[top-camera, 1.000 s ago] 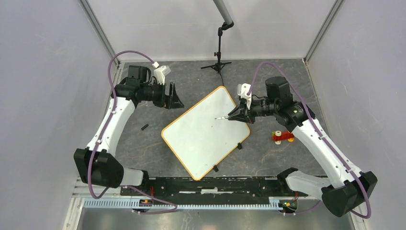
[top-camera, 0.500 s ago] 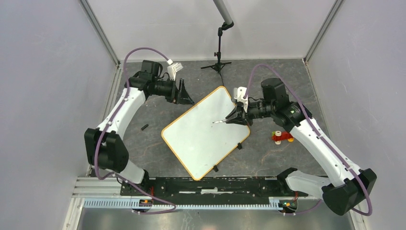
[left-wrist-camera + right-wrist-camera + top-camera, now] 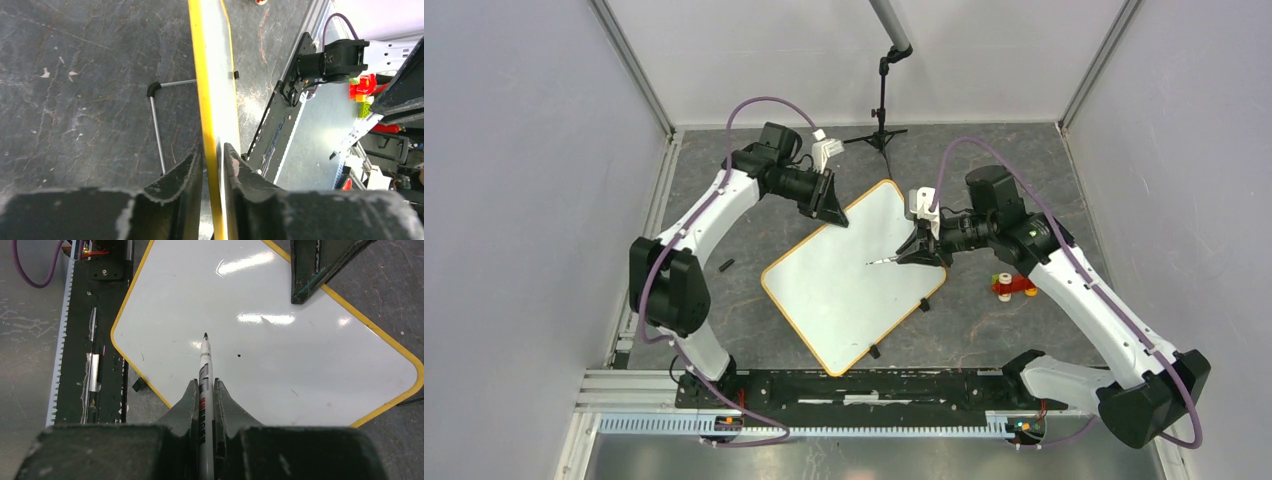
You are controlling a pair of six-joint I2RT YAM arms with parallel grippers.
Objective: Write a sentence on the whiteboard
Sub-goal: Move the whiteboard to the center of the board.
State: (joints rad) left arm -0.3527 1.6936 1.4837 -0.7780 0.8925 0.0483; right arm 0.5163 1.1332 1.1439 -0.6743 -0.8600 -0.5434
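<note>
One whiteboard [image 3: 844, 285] lies askew mid-worktop [image 3: 984, 330], bearing a single black dot [image 3: 238, 356] and two black clips [image 3: 923, 305] on its near-right edge. The left pincer [image 3: 838, 216] is nipped onto its far rim, and the right pincer [image 3: 911, 256] is clamped on one marker [image 3: 205, 370], whose tip is above the board. A red-and-orange toy [image 3: 1014, 286] sits near the board's right side.

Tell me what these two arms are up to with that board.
The right gripper is shut on a marker, with its tip pointed at the middle of the whiteboard; the tip does not touch the surface. The left gripper straddles the board's yellow rim at the far edge, its jaws closed around it, apparently to steady it. Nothing is written on the board yet, apart from one small dark dot.
</note>
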